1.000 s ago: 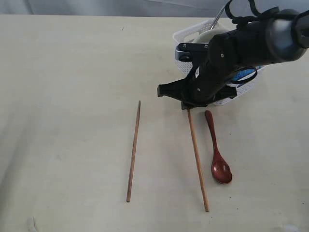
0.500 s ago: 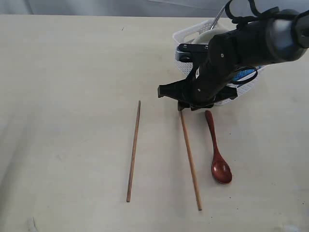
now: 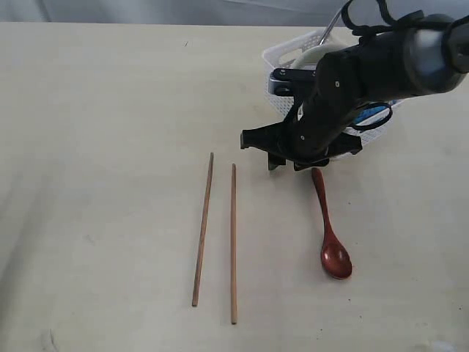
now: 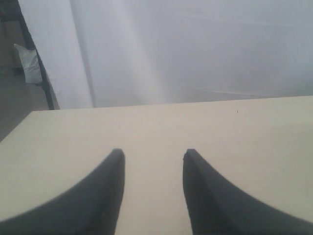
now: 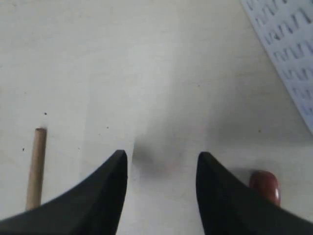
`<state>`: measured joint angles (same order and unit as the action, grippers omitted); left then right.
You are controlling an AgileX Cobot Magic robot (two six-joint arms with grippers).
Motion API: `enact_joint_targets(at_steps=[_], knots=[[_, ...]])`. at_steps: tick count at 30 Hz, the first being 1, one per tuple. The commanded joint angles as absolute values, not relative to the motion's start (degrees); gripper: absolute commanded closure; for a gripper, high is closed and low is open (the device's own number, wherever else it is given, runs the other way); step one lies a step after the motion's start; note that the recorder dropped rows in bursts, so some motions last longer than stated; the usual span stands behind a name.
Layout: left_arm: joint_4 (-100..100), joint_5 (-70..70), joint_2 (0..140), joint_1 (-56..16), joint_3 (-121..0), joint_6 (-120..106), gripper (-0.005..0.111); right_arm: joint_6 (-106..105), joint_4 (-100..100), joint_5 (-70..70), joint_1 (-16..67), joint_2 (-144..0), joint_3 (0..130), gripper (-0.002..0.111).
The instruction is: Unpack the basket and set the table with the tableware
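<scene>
Two wooden chopsticks lie side by side on the table (image 3: 110, 110), one (image 3: 203, 229) on the left and one (image 3: 234, 243) just right of it. A red-brown spoon (image 3: 329, 233) rests to their right, bowl end toward the front. My right gripper (image 3: 287, 165) hovers low in front of the white basket (image 3: 282, 55), open and empty. Its wrist view shows the gripper (image 5: 161, 156) over bare table, with a chopstick end (image 5: 36, 166) on one side and the spoon handle tip (image 5: 265, 183) on the other. My left gripper (image 4: 153, 154) is open over bare tabletop.
The basket's perforated wall (image 5: 288, 54) stands close to the right gripper. Inside it are a cream bowl (image 3: 322, 53), a steel handle (image 3: 333, 26) sticking up and a blue bag (image 3: 370, 115), largely hidden by the right arm.
My right gripper has opened and let go of the second chopstick. That chopstick has moved left and now lies beside the first. The arm barely moved.
</scene>
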<state>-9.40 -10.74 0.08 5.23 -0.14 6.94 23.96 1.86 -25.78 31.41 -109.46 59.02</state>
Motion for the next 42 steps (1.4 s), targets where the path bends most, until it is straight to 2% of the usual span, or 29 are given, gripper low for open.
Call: enact_joint_targets(at_steps=[1,19,30,34,42], knots=[[-9.12,-10.38,0.0,4.77,0.0,7.22,0.069,24.02,1.52,-25.77,31.46,-109.03,58.89,0.064],[-9.12,-10.38,0.0,4.77,0.0,7.22,0.069,23.79,-19.29,-20.46,30.13,-91.61,59.27,0.064],[-10.35,-9.94,0.0,4.77,0.0,6.09,0.069,20.42,-21.08,-19.2,7.21,-83.82,59.27,0.064],[-6.98,-0.62,0.0,4.77,0.0,12.23,0.069,20.13,-21.08,-18.8,4.11,-83.84,59.17,0.064],[-5.68,18.64,0.0,4.77,0.0,22.33,0.069,18.41,-20.97,-15.48,4.11,-83.92,59.17,0.064]])
